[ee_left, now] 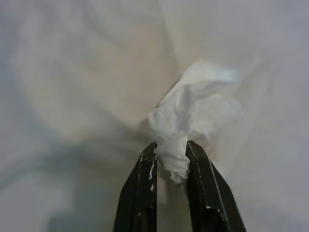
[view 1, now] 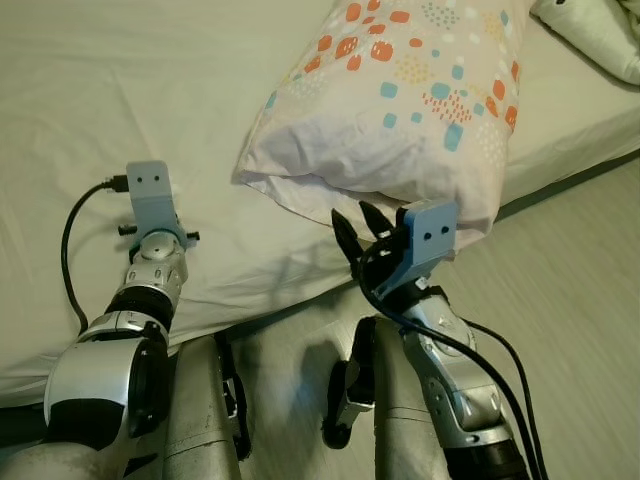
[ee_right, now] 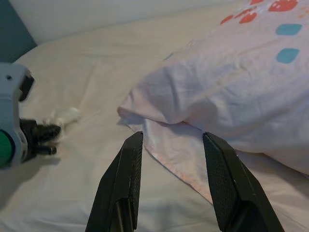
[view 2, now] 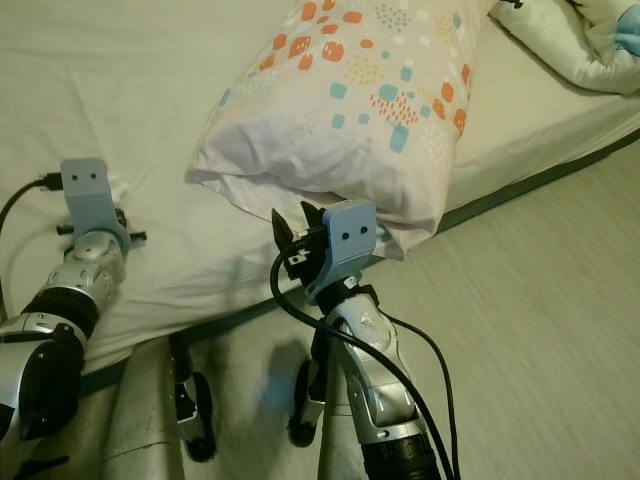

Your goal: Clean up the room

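The pillow (view 1: 400, 110) lies on the bed (view 1: 120, 90) in the upper middle of the left eye view, its near end overhanging the bed's edge toward the floor (view 1: 580, 290). Its long axis runs from the upper right of the frame down toward the lower centre, and the open hem of the case points at the robot. It looks light, soft and floppy, so it will likely sag from any single grip; the loose fabric flap at the near lower corner, or a pinch of the plump corner itself, seems the best hold. The right tool (view 1: 362, 232) sits just below that near edge, its two fingers spread apart with nothing between them; in the right wrist view the hem lies just ahead of the gap. The left tool (ee_left: 171, 166), over the sheet at the left of the frame, is closed onto a small crumpled tissue (ee_left: 193, 116), pinched at its lower end, and this scrap is feather-light and would tear or slip easily. A bunched-up quilt (view 1: 600, 30) lies at the upper right corner.
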